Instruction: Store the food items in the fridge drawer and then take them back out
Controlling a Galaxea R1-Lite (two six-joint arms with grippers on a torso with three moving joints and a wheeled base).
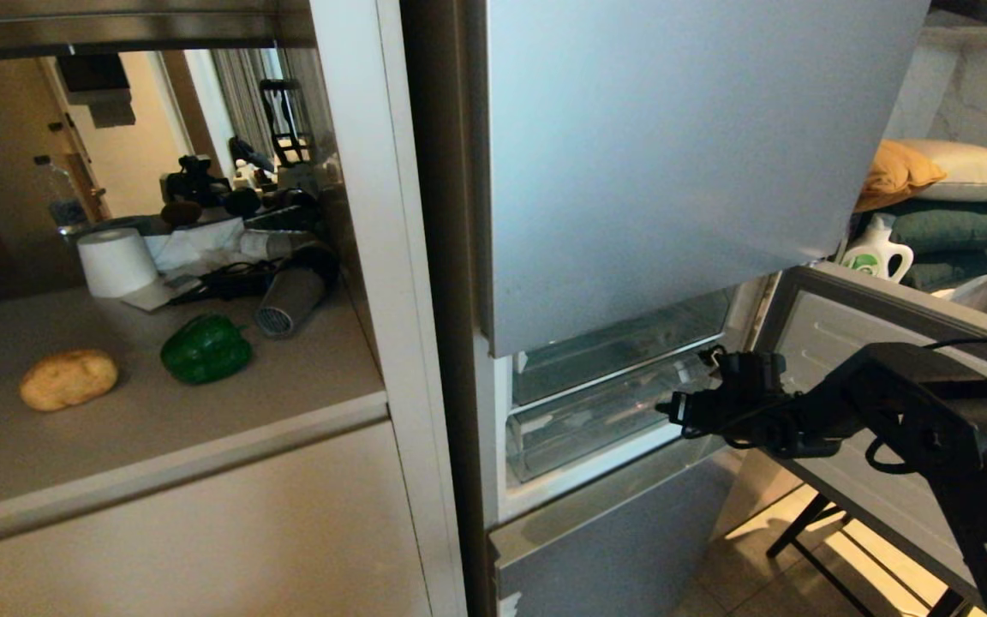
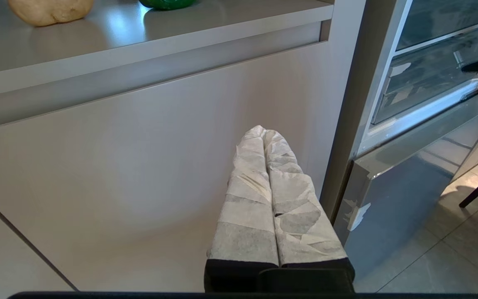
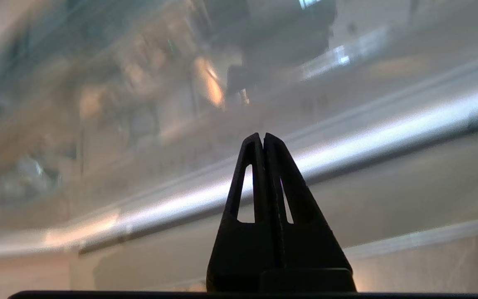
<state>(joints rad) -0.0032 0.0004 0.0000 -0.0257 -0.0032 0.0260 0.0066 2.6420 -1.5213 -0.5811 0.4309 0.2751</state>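
1. Head view: A glossy green bell pepper [image 1: 206,347] and a roundish tan-yellow potato [image 1: 68,379] sit side by side, apart from each other, on a beige countertop [image 1: 228,411] to the left of a silver-grey fridge [image 1: 665,154]. Behind them lie a white paper roll [image 1: 116,261], a grey hairdryer [image 1: 292,296] and other clutter. The fridge's lower door [image 1: 870,377] stands open to the right. Inside, the wide, shallow clear plastic drawer [image 1: 583,428] sits below a taller clear bin [image 1: 618,347]. The black right gripper [image 1: 666,410] reaches in from the right, its tip at the drawer's transparent front; whether it touches cannot be told.

2. Left wrist view: The left gripper [image 2: 262,132], its fingers wrapped in white tape, is pressed together and holds nothing. It points at a plain beige cabinet front [image 2: 118,166] below the countertop edge. The potato [image 2: 50,10] and a sliver of the pepper [image 2: 166,3] show on the counter above. The fridge and its clear drawer [image 2: 430,91] lie off to one side.

3. Right wrist view: The right gripper's [image 3: 262,135] two black fingers are pressed together, pinching nothing. Just past the tips is the blurred clear plastic of the drawer [image 3: 139,137] with a bright rail [image 3: 347,153] running across.
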